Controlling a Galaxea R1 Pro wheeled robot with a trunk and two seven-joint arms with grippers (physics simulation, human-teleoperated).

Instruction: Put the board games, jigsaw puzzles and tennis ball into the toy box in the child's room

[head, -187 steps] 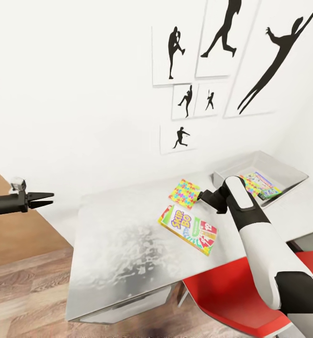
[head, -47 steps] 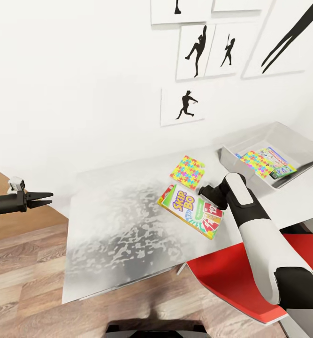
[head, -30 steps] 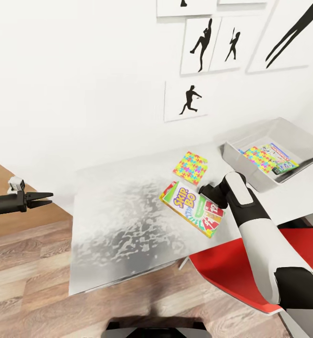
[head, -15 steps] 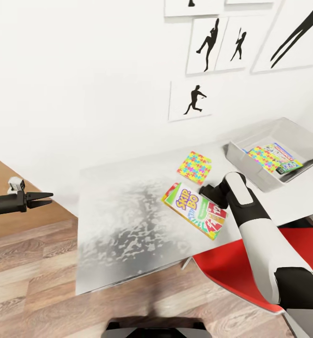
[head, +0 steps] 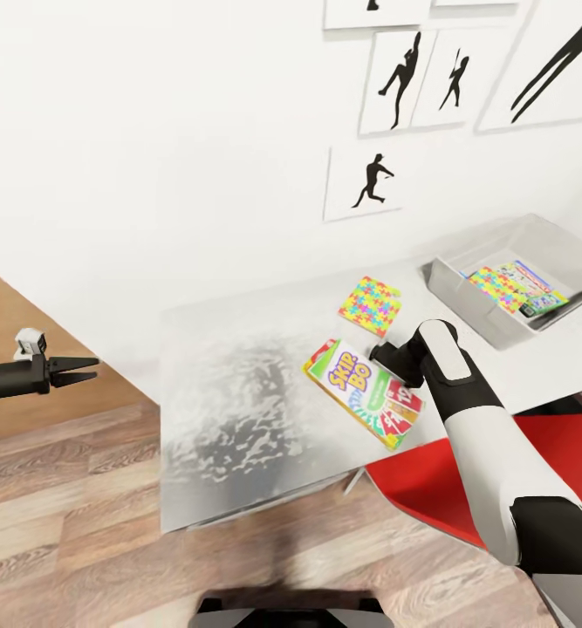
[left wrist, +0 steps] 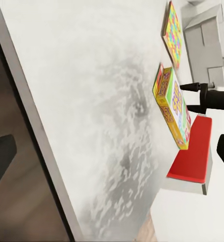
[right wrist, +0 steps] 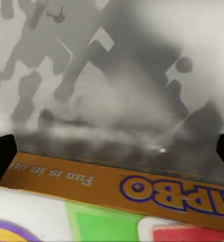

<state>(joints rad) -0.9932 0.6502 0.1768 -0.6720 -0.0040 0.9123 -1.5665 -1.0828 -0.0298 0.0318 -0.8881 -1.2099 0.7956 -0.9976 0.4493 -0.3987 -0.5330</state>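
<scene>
Far left in the head view, the left gripper (head: 85, 370) hangs over the wood floor (head: 55, 488), well clear of the table (head: 238, 410), its slim fingers spread wide and holding nothing. The table's near edge runs on a slant, with a broad bare stretch of top behind it. Next comes the Skip-Bo box (head: 363, 392), lying flat close to that front edge, and beyond it the jigsaw puzzle (head: 371, 306) (nearer the wall, apart from the box). The right gripper (head: 380, 353) sits low at the Skip-Bo box's far side; its wrist view shows dark fingertips (right wrist: 1, 154) spread wide, the box's orange edge (right wrist: 117, 189) between them, ungripped. Rightmost, the toy box (head: 478, 301) already holds printed boxes; a red chair (head: 465, 471) stands below.
</scene>
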